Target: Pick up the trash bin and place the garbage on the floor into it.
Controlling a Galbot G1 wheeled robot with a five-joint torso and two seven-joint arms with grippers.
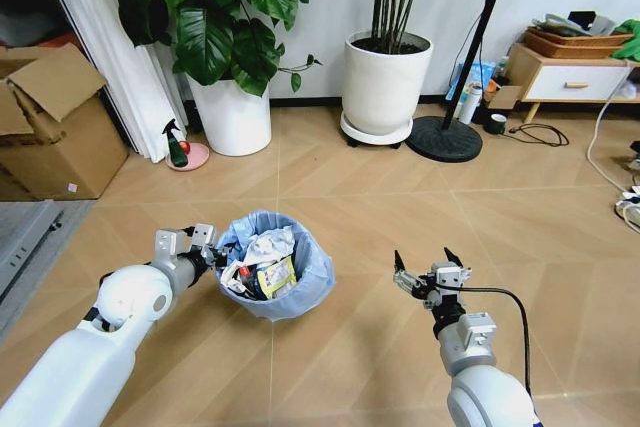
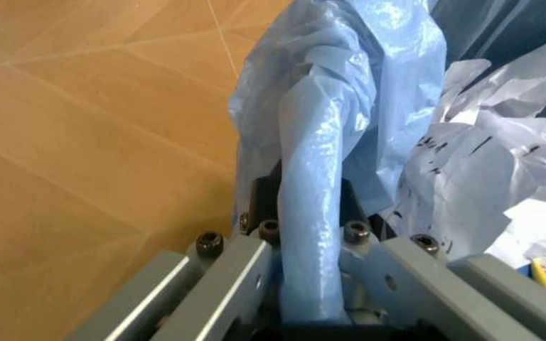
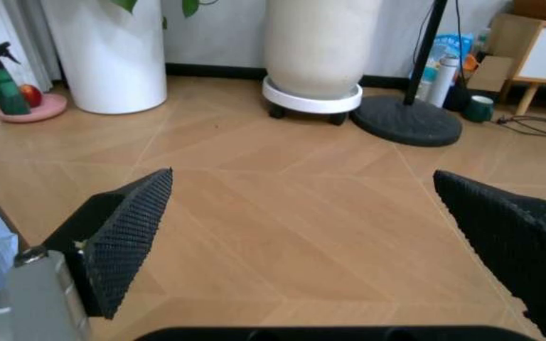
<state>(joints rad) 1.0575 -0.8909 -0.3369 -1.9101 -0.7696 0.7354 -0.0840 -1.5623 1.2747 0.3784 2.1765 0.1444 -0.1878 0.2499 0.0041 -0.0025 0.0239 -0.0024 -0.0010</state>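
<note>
The trash bin (image 1: 306, 285), small and lined with a crinkled light-blue bag, sits in front of me on the parquet floor (image 1: 400, 197). The garbage (image 1: 262, 265) lies inside it: crumpled white paper, a red piece and a yellow wrapper. My left gripper (image 1: 207, 248) is shut on the bin's near-left rim. In the left wrist view the bag-covered rim (image 2: 311, 185) runs between the fingers (image 2: 225, 277), with the white paper (image 2: 482, 177) beside it. My right gripper (image 1: 428, 269) hovers to the right of the bin, open and holding nothing, and its black pads (image 3: 126, 231) stand wide apart over bare floor.
Two big white planters (image 1: 232, 115) (image 1: 385, 82) stand at the back. A fan base (image 1: 444, 139) is beside the right one. A green spray bottle (image 1: 176, 145) sits by the left one. A cardboard box (image 1: 50, 127) is at the left. A low cabinet (image 1: 570, 77) and cables (image 1: 620, 202) are at the right.
</note>
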